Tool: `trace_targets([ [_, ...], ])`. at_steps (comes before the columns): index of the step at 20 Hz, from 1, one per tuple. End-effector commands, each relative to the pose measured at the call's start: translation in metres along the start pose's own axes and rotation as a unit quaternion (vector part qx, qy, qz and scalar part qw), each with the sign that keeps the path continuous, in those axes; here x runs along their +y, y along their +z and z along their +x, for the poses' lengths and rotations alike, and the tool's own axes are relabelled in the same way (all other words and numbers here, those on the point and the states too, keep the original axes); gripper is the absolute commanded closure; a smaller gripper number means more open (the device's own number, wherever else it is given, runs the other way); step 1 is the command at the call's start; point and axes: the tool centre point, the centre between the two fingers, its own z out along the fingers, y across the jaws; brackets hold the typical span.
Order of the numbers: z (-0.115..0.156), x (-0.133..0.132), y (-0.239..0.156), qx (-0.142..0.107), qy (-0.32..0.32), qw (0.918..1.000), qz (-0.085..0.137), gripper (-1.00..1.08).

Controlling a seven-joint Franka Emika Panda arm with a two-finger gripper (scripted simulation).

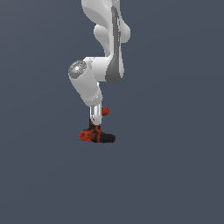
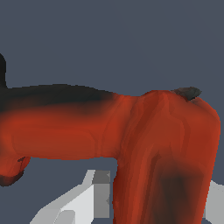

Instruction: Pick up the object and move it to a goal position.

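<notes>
The object, a small red-orange and black drill (image 1: pixel 97 136), lies with its black chuck end toward the exterior view's right. Its red handle rises behind my gripper (image 1: pixel 95 126), which comes down on it from above. In the wrist view the drill (image 2: pixel 87 131) fills most of the picture. Its red handle runs down between my two light grey fingers (image 2: pixel 99 192). My gripper (image 2: pixel 157 199) is shut on that handle, with a pad against each side. The uniform floor does not show whether the drill rests on it or hangs just above it.
A plain dark blue-grey floor (image 1: pixel 175 175) spreads all around the drill, with no other objects or edges in view. The white arm (image 1: pixel 107 48) rises straight above the drill.
</notes>
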Motion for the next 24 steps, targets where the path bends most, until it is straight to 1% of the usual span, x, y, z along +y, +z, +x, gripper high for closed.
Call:
trace_targets([
  [1,0.024,-0.005,-0.025,0.001,-0.001,1.0,0.003,1.08],
  [7,0.072,-0.015,-0.067,0.002,-0.001,1.0,0.003,1.08],
  [12,0.098,-0.022,-0.091,0.001,-0.002,1.0,0.003,1.08],
  [18,0.115,-0.027,-0.106,0.001,-0.003,1.0,0.004,1.08],
  [24,0.119,-0.029,-0.11,0.0,-0.003,1.0,0.004,1.08],
])
